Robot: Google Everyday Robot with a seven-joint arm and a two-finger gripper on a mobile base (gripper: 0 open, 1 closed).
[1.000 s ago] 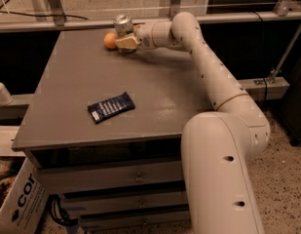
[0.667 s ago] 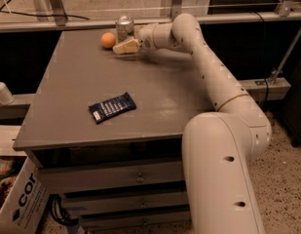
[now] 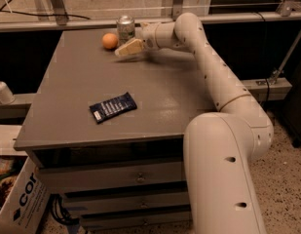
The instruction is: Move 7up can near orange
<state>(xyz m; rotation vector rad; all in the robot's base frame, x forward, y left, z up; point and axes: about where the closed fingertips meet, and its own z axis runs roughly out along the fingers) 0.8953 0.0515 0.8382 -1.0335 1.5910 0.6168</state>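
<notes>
1. While gripper (image 3: pixel 128 48) hovers at the far edge of the table (image 3: pixel 164 96), it grips nothing.
2. 7up can (image 3: pixel 125 27) upright, just behind gripper.
3. Orange (image 3: pixel 109 41) just beside can.

The arm (image 3: pixel 213 77) reaches far forward and leftward, its end effector (image 3: pixel 128 45) held low.

the arm (image 3: pixel 213 67) is smooth off-white plastic, made of rounded tubular segments with thin seams at the joints. small dark screw holes dot its upper casing, and a few dark oval recesses mark the broad lower column. the hand (image 3: pixel 126 48) is a paler tan wedge at the 12 o'clock edge of the desk (image 3: pixel 164 106).
</notes>
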